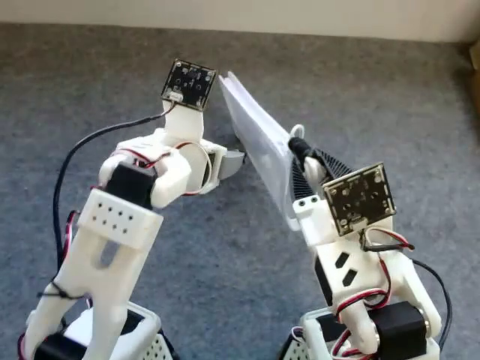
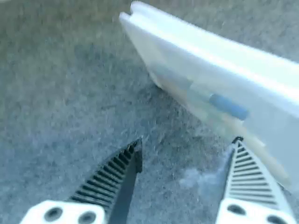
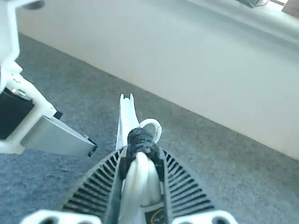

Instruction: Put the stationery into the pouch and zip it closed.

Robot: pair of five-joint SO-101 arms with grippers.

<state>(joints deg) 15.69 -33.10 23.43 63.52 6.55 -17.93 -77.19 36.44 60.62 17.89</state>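
**A:** One pouch in play, see-through white and turned up on its edge. The long axis runs on a diagonal in the high view, with one end pointing away toward the far wall and the other end coming back toward the arms.

**B:** And the right hand has that near end. It's closed down tight on the pouch edge, with the black zip pull sitting right at its fingertips and a small white ring poking out just past it.

**A:** What about the left hand?

**B:** Spread wide with nothing between the fingers. It hangs over the grey surface, just beside the pouch's flat side, about halfway along its length.

**A:** So that's two hands, one clamped and one gaping. Any count on the contents?

**B:** From the left wrist view I count one blue item through the wall, lying lengthwise along the pouch. There are paler shapes beside it, too blurred to count.

**A:** Is the lower edge resting on the surface?

**B:** I can't tell. Whether there's contact isn't clear from any angle.
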